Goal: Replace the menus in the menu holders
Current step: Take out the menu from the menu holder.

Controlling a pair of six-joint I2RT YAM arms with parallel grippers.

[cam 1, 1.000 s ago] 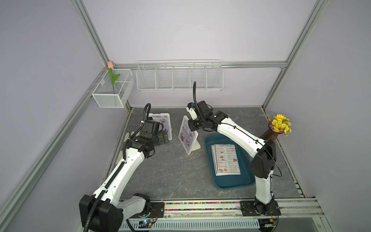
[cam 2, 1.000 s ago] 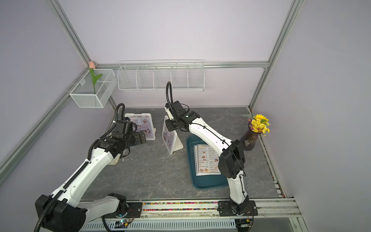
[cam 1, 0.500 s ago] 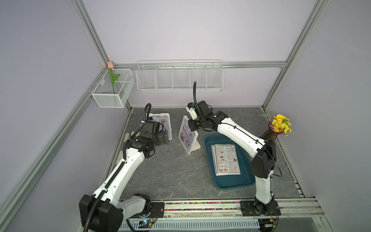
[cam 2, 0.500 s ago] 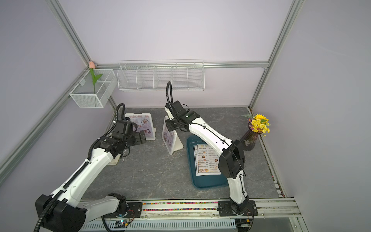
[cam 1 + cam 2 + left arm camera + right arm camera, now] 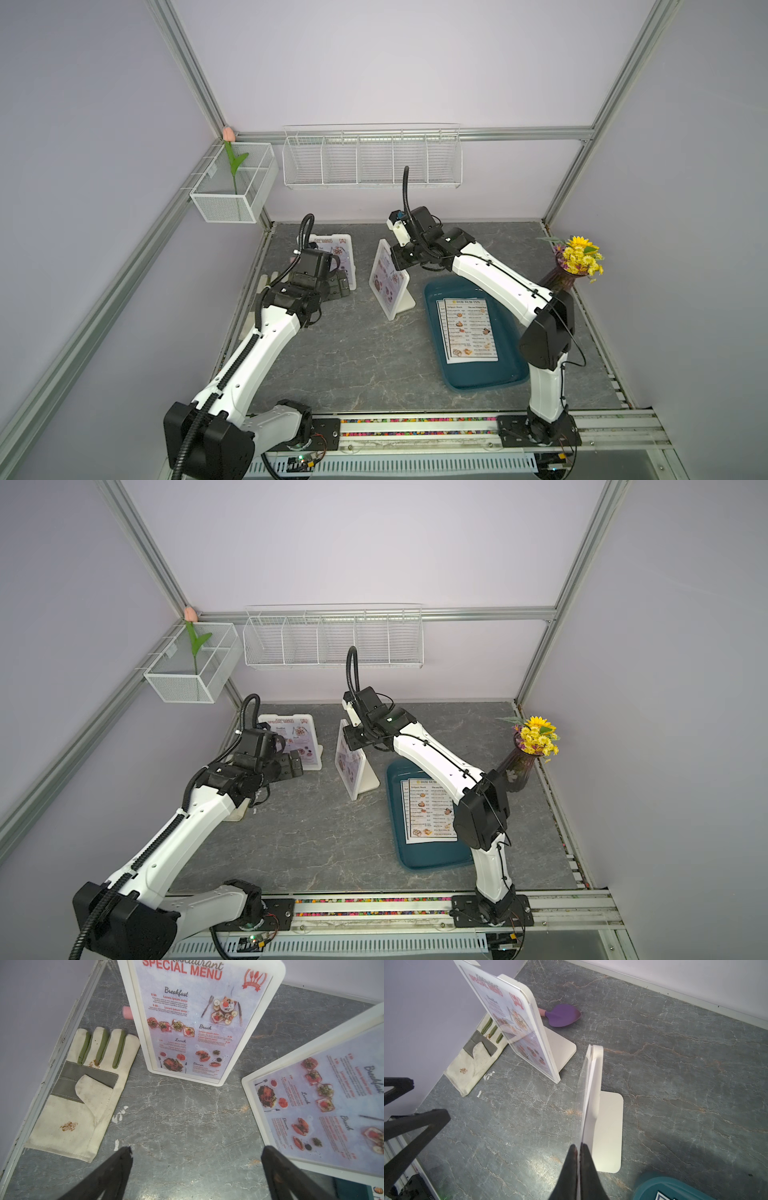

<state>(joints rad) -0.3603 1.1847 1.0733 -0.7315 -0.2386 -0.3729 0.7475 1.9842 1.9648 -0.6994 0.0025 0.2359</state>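
Observation:
Two white menu holders stand on the grey table, each with a red "SPECIAL MENU" sheet. One holder [image 5: 343, 249] is at the back left, the other [image 5: 390, 284] in the middle. My right gripper [image 5: 579, 1147] is shut on the thin top edge of the clear front cover of the middle holder [image 5: 593, 1088]; in both top views it sits at that holder's top [image 5: 401, 259]. My left gripper [image 5: 195, 1151] hangs open over bare table between the two holders, holding nothing. "DIM SUM INN" menus [image 5: 469, 328] lie in the teal tray [image 5: 432, 291].
A work glove [image 5: 83, 1088] lies by the left wall, and a purple trowel [image 5: 564, 1015] lies behind the back-left holder. A vase of yellow flowers [image 5: 577, 262] stands at the right edge. White wire racks [image 5: 372, 158] hang on the back wall.

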